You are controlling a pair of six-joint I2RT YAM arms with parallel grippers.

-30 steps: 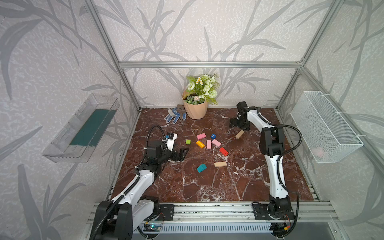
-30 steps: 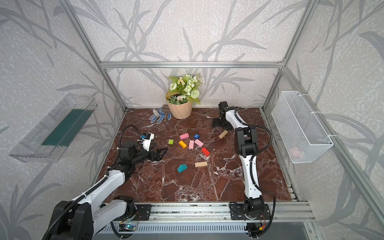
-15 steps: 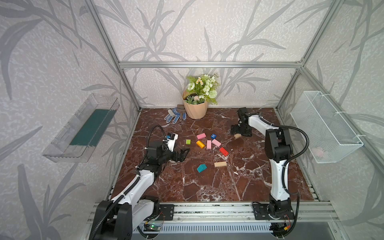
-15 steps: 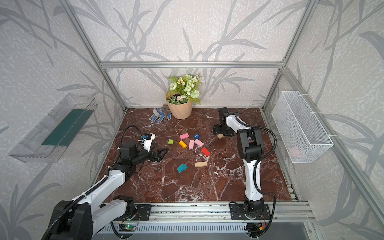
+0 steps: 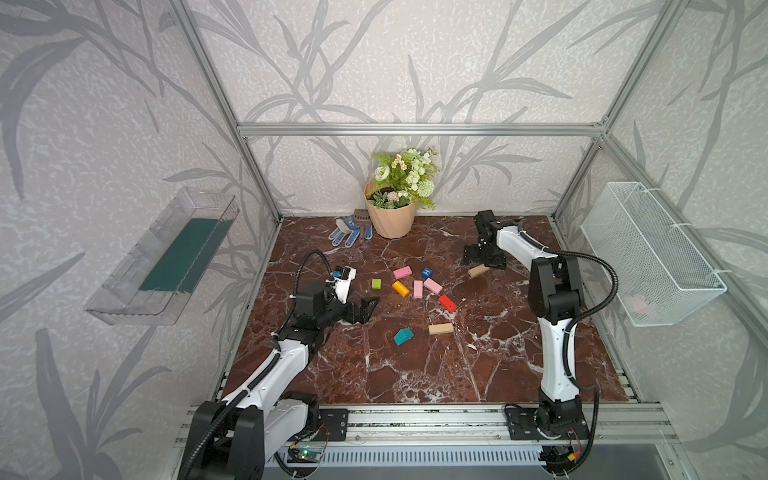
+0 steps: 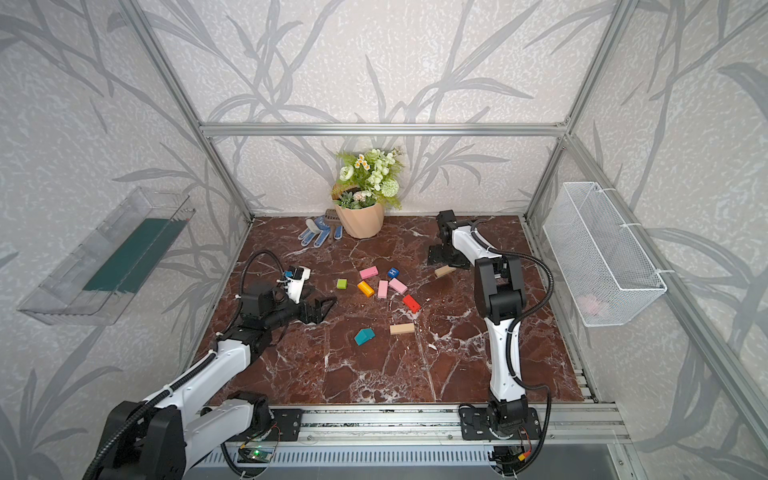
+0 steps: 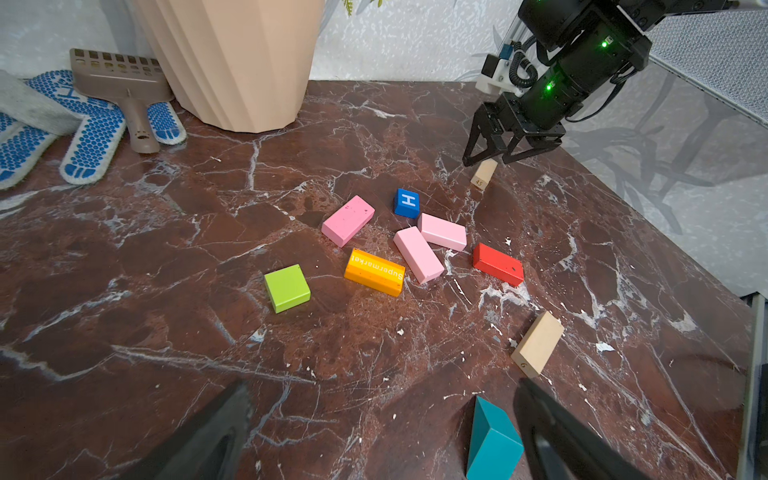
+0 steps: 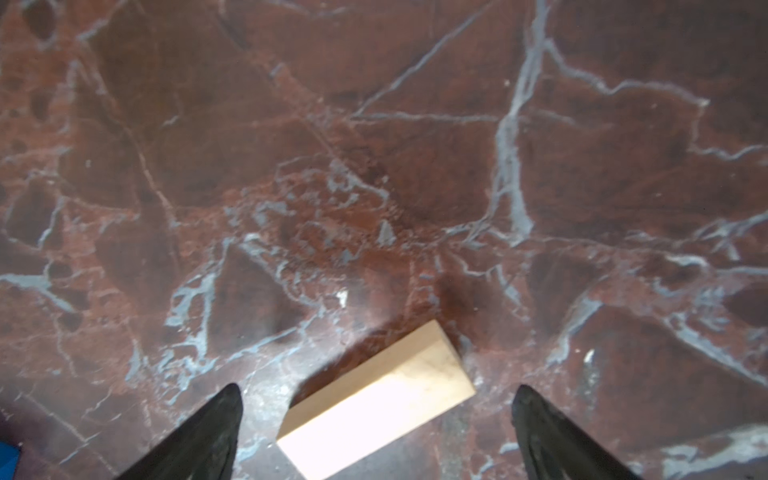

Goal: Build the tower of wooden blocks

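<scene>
The wood blocks lie scattered singly on the marble floor (image 5: 415, 374); no tower shows. Three pink oblongs (image 5: 417, 289), an orange one (image 5: 400, 288), a red one (image 5: 447, 303), a green cube (image 5: 376, 284) and a blue "H" cube (image 5: 427, 272) cluster mid-floor. A tan oblong (image 5: 441, 328) and the teal house piece (image 7: 492, 440) lie nearer. My right gripper (image 8: 377, 392) hangs open, straddling another tan oblong (image 8: 374, 411) without touching it. My left gripper (image 7: 382, 390) is open and empty, with the teal piece below and ahead of it.
A beige flowerpot (image 5: 392, 218) stands at the back wall, with blue-white gloves (image 5: 347, 232) and a small scoop (image 7: 124, 95) beside it. A wire basket (image 5: 648, 253) hangs on the right wall and a clear tray (image 5: 166, 257) on the left wall.
My right gripper has come forward from the back over the far tan oblong. The left arm has barely moved.
</scene>
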